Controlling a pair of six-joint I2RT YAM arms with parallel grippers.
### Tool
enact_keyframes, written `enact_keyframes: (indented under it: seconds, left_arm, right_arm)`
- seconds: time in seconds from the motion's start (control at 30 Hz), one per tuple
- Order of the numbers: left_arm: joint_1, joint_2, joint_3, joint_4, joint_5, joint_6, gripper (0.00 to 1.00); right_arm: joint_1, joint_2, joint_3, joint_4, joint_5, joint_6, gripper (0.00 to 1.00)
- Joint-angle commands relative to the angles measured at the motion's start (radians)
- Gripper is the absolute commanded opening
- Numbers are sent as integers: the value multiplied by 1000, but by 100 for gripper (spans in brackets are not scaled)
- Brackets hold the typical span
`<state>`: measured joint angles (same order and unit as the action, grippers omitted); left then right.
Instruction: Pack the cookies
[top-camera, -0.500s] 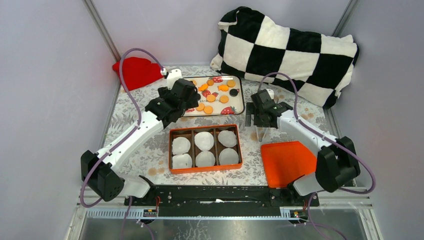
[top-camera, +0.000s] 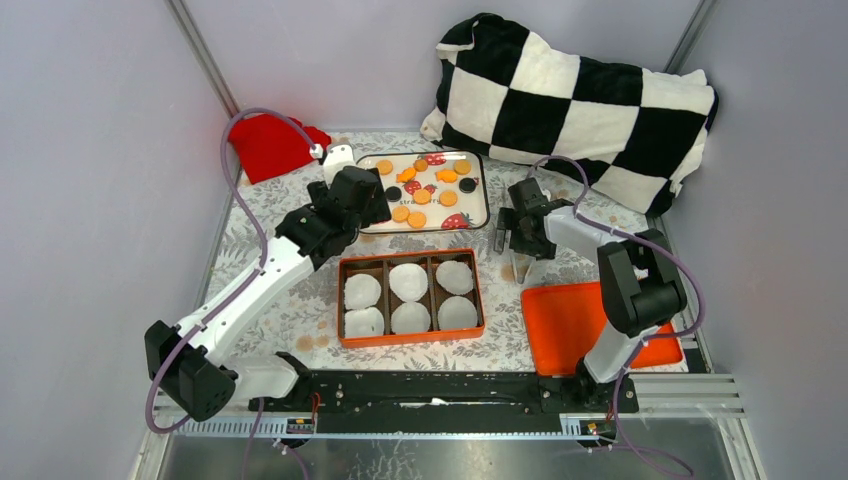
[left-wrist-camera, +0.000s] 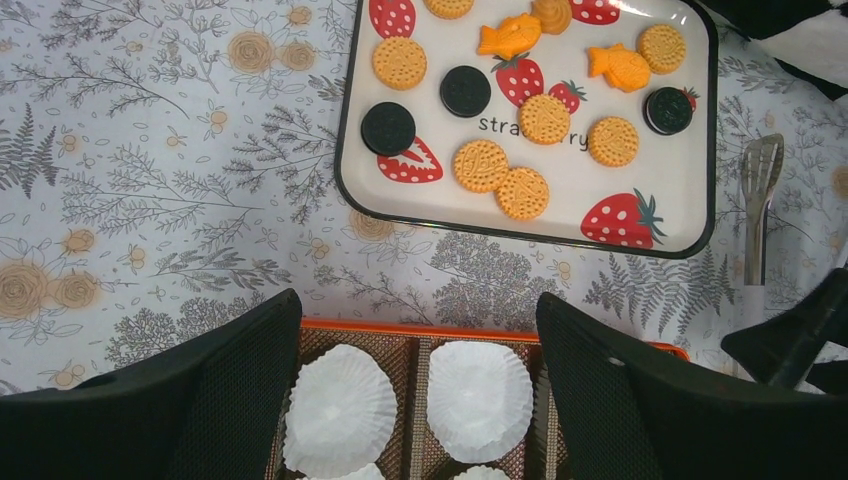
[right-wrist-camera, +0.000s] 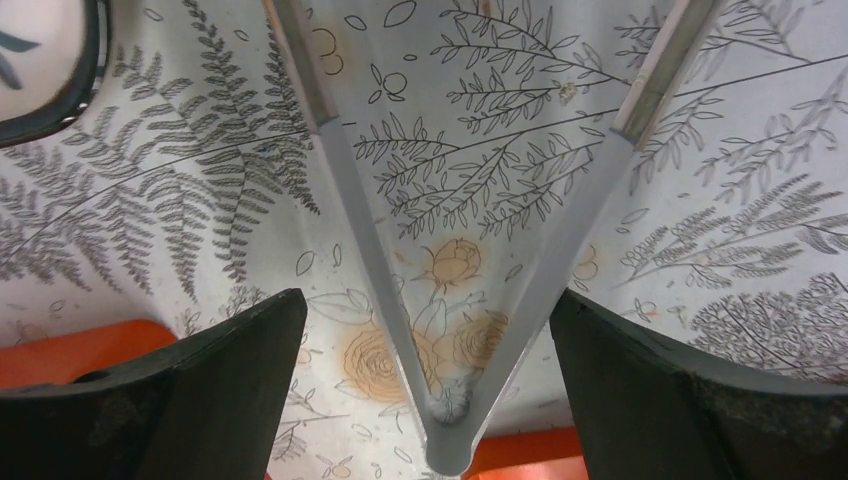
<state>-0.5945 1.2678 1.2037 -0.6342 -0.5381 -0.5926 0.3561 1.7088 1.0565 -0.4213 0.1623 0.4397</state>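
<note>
The cookies (top-camera: 423, 195) lie on a white strawberry-print tray (top-camera: 484, 190) at the back of the table: round orange ones (left-wrist-camera: 399, 62), black ones (left-wrist-camera: 388, 128) and orange fish shapes (left-wrist-camera: 510, 37). My left gripper (left-wrist-camera: 415, 320) hangs open and empty over the left end of that tray. The orange box holds several white paper cups (left-wrist-camera: 480, 398). My right gripper (right-wrist-camera: 425, 320) is open, its fingers straddling metal tongs (right-wrist-camera: 350, 200) that lie flat on the cloth. The fingers do not touch the tongs.
An orange lid (top-camera: 575, 325) lies at the front right. A black-and-white checked cushion (top-camera: 580, 100) fills the back right and a red cloth (top-camera: 270, 140) sits at the back left. The tongs (left-wrist-camera: 760, 190) lie just right of the tray.
The right arm's elbow has swung inward while its gripper has come down to the tongs. The left arm has shifted slightly left; its gripper stays over the tray's left end.
</note>
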Motion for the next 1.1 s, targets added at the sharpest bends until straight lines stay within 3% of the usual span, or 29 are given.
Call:
enact_keyframes:
  seconds: [0.0,0.37,0.53,0.87,1.07]
  left_arm:
    - [-1,-16,-18,47,22,-3,91]
    - [-1,-18,-46,53,68,-13,91]
    - [-1,-41,-63,52,74,-17,91]
    - [-1,-82,-120,52,93,-28,91]
    - [-1,-79,-130,59,119,-35,91]
  right_arm:
    - [-3,60,28,38,-18,12,100]
    - [-49,183,227,-77,112,-26,100]
    - [-83,254,290,-120,92,-33,100]
    - [-79,231,118,-50,-108,1,100]
    - [-74,230,83,-56,-83,-3,95]
